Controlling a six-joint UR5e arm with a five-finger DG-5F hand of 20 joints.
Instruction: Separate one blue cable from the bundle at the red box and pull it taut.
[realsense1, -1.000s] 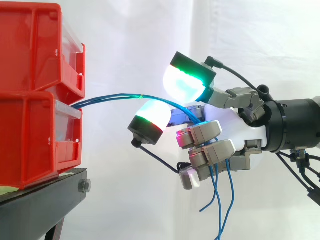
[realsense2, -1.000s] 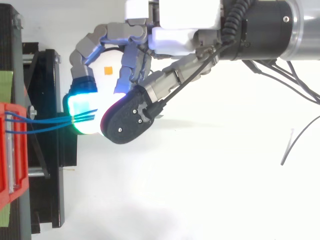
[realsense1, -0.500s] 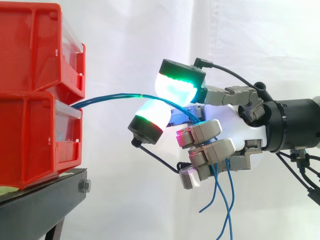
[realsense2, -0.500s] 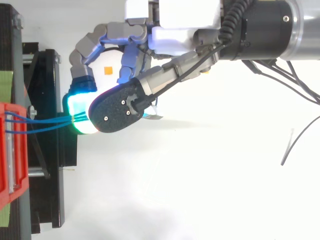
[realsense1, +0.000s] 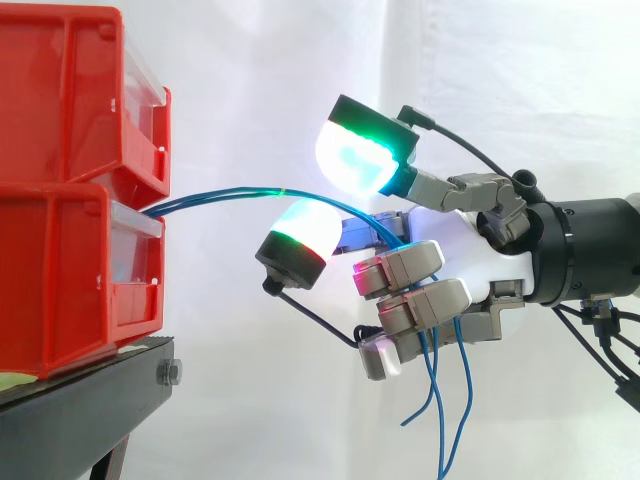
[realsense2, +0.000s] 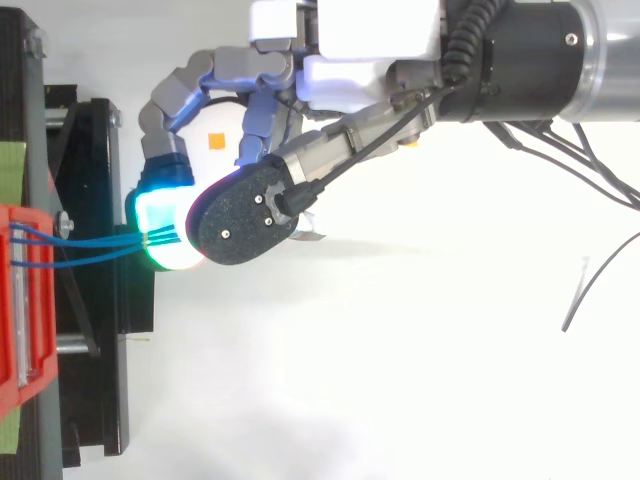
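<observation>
Holding the blue cables in my hand. My lower fingers are curled in toward the palm with the strands running behind them, so the hand is closed around the bundle. One green-white pad sits raised above the cables with a clear gap, and a second pad is just beneath them, where they pass over its top.

The cables leave the front of the lower red bin, right under the upper red bin, and bow up in a shallow arc to my hand, close together and not straight. Their loose ends hang down below the curled fingers.

From above, the strands are spread slightly at the red bin and converge at the glowing pad. My hand reaches in from the upper right.

Both bins sit stacked on the black stand, with the white curtain behind.
</observation>
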